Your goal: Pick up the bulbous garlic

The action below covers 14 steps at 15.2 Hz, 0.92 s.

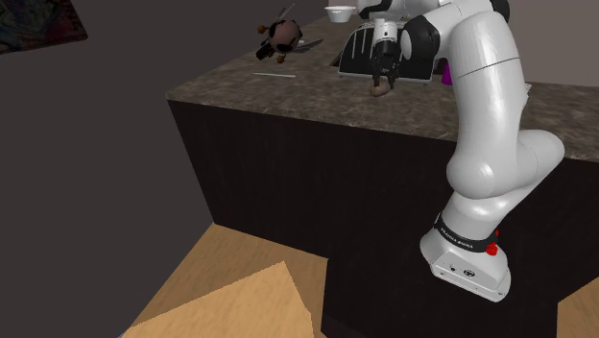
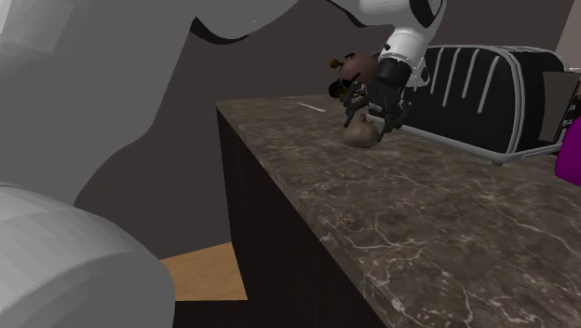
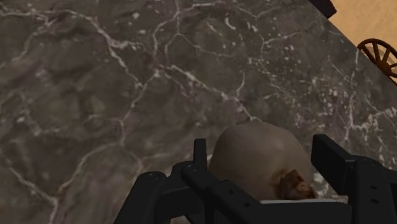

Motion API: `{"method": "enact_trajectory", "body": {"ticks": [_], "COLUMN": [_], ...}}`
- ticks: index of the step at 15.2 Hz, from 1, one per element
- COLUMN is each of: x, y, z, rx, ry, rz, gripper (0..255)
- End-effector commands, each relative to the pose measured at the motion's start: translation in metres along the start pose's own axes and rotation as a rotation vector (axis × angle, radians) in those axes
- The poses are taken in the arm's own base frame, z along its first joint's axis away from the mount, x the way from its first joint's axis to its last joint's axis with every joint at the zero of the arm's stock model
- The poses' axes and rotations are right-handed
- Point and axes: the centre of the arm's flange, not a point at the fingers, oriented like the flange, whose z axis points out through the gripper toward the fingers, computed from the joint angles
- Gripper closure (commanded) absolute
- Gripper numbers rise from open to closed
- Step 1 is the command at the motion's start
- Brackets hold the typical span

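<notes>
Jaws: open, with a finger on either side of the garlic point(image 3: 254, 153), not clamped on it.
Garlic: tan bulb with a brown stub, between the fingertips, low over the counter point(image 3: 127, 95); whether they touch is unclear.
Gripper point(image 2: 365, 121): pointing down.
Counter: dark veined stone beneath.
Toaster point(image 2: 484, 84): black, just behind the gripper.

1. The garlic bulb point(image 3: 251, 158) has its lower half tucked behind the gripper point(image 3: 262, 146), so I can't see its underside.
2. The purple thing point(image 2: 570, 154) is chopped off by the second exterior view's right edge. No clue what it is.
3. The spoked wheel-ish thing point(image 3: 382, 57) is cut off by the frame.
4. The thin white strip point(image 1: 272, 74) is too small to tell.
5. The toaster point(image 1: 357, 53) is half hidden behind the arm point(image 1: 485, 86).
</notes>
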Motion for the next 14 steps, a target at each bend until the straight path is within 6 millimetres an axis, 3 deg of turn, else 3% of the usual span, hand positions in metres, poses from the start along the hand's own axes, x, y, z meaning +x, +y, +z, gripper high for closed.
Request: {"method": "enact_trajectory", "body": {"ticks": [1, 12, 14], "x": [-0.005, -0.034, -0.035], "y": [-0.004, -0.022, -0.022], "z": [-0.009, -0.056, -0.056], "rx": [0.0, 0.0, 0.0], "ry": [0.0, 0.0, 0.0], "rz": [0.0, 0.0, 0.0], "gripper": [255, 255, 255]}}
